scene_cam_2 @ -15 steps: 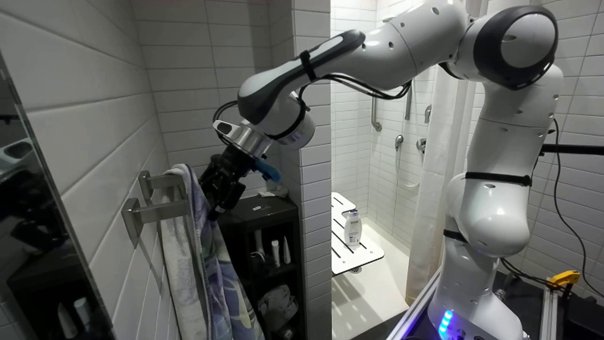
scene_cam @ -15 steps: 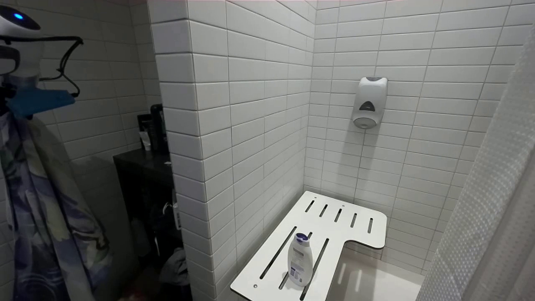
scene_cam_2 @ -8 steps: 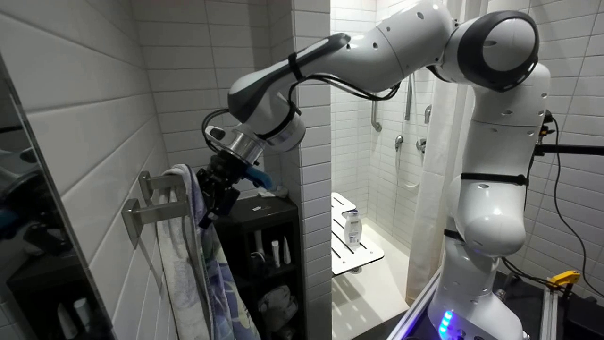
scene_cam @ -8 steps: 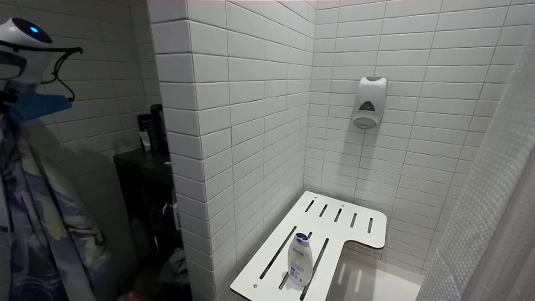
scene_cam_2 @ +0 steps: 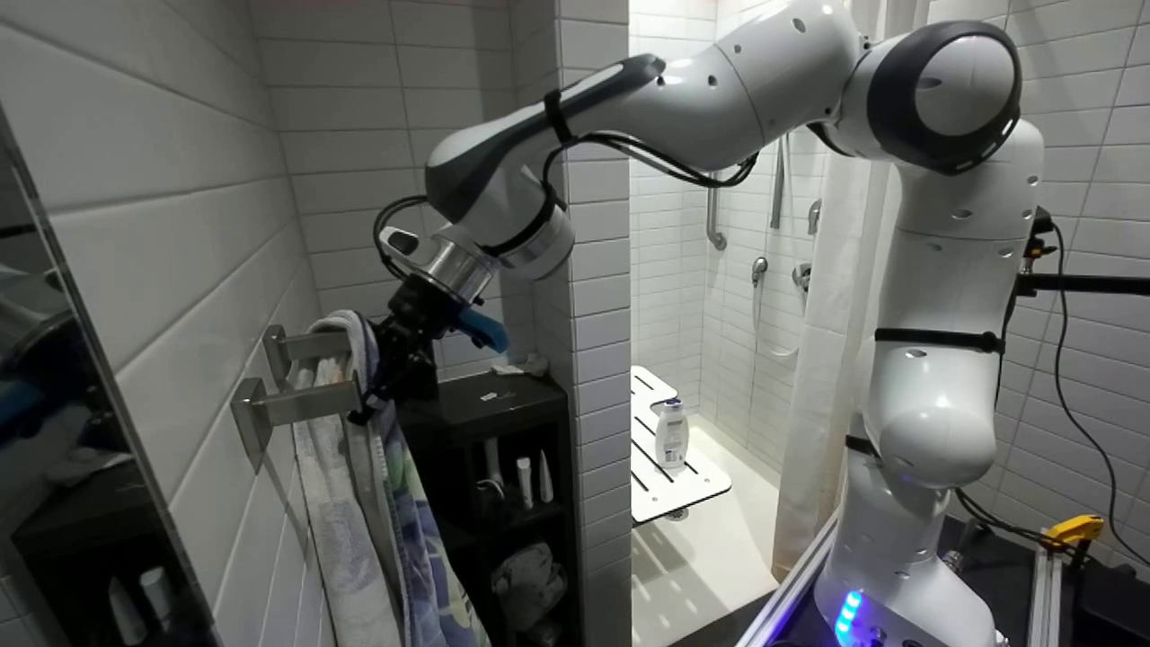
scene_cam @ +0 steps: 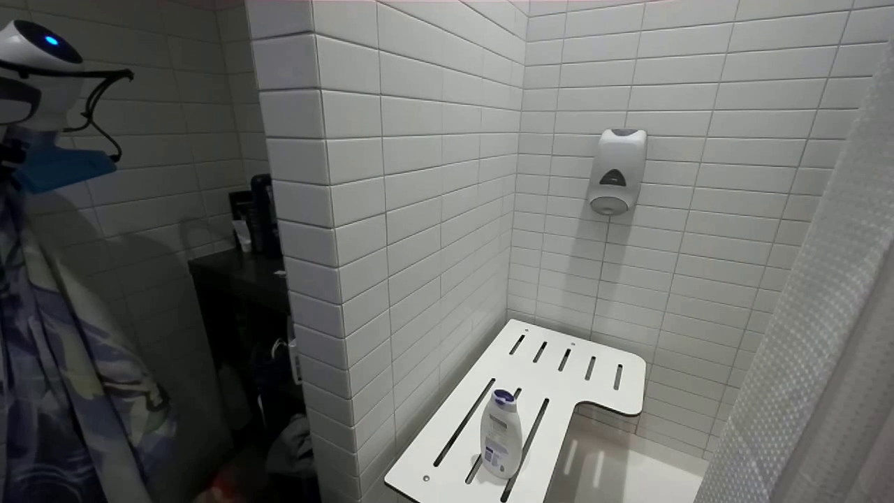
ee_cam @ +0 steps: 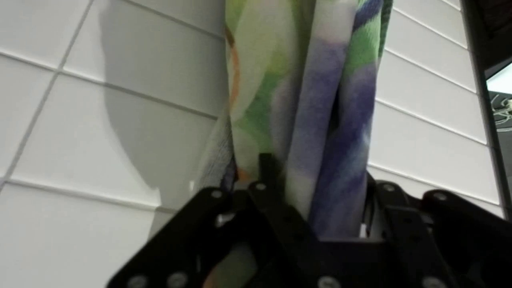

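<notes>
Robotiq gripper point(ee_cam: 318, 168), wrist view: the fingers point(ee_cam: 266, 168) rise from the lower edge of the frame and stand wide apart, with folds of a patterned towel point(ee_cam: 308, 112) in the space between them; whether either finger presses on the cloth cannot be told. The towel's long axis runs almost vertically, from the top edge down to the fingers, and a strip lies left of the left-hand finger. Its green, orange and purple print is seen closest in this view, against a white tile wall point(ee_cam: 60, 120).

In an exterior view, the robot arm point(scene_cam_2: 764, 99) crosses the upper frame and slopes to the gripper at centre left, which points to lower left at the towel's upper part. The towel hangs downward beside metal bars point(scene_cam_2: 310, 404), which the wrist view does not show; its long axis leans slightly to lower right.

In an exterior view, the towel occupies the lower left, spreading rightward below a blue attachment point(scene_cam: 63, 170); the fingertips cannot be made out. A wall dispenser point(scene_cam: 618, 171), upper right, appears in this view alone. In both exterior views, a white bottle point(scene_cam: 501, 436) stands upright on a slotted seat point(scene_cam: 552, 381).
</notes>
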Tool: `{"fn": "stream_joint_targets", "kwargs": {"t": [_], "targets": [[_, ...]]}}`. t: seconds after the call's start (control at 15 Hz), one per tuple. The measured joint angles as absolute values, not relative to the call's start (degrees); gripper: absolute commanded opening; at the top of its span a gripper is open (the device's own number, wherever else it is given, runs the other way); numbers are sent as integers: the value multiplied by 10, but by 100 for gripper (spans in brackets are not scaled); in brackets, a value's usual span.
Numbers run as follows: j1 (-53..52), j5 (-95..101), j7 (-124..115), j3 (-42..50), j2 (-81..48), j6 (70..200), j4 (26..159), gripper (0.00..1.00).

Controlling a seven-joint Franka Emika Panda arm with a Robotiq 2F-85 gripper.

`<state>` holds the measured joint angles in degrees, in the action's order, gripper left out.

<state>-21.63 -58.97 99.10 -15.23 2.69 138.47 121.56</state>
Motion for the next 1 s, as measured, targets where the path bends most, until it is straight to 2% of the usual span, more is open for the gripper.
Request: {"fn": "stream_joint_targets", "kwargs": {"t": [0.13,0.2,0.33,1.0], "targets": [[-214,-557,962,-155,37,1391,1217,2],[-213,-536,944,-156,41,1394,1218,0],[-213,-499,910,-157,55,1397,1223,3],[-217,-325,752,-185,132,1396,1221,3]]}}
